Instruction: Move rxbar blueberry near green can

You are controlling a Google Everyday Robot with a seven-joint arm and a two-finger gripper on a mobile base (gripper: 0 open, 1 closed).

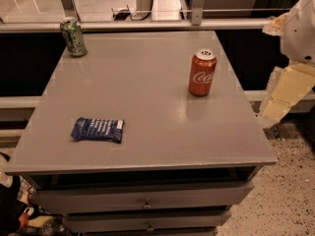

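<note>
**Off the table's right edge: gripper clear of bar and cans**

Beside the right edge of the table (147, 87), the cream-coloured gripper (283, 95) hangs under a white arm (300, 28) and touches nothing. It is open. Nearest the camera, down and left of the gripper, two grey drawers (197, 193) with small knobs sit under the top. Both are shut, so their contents are hidden. On the smooth grey top, well to the gripper's left and towards the front, the bar (97, 130) lies flat. It is a dark blue crinkled wrapper with white lettering and crimped ends, its long side running left to right. Closest to the gripper, on its left, a red Coke can (202, 73) stands upright with a silver top and casts a faint reflection on the tabletop. Farthest from the gripper, at the back-left corner, the green can (73, 36) stands upright. It is mottled pale and well apart from the bar. Beyond it runs a pale rail (147, 24).
</note>
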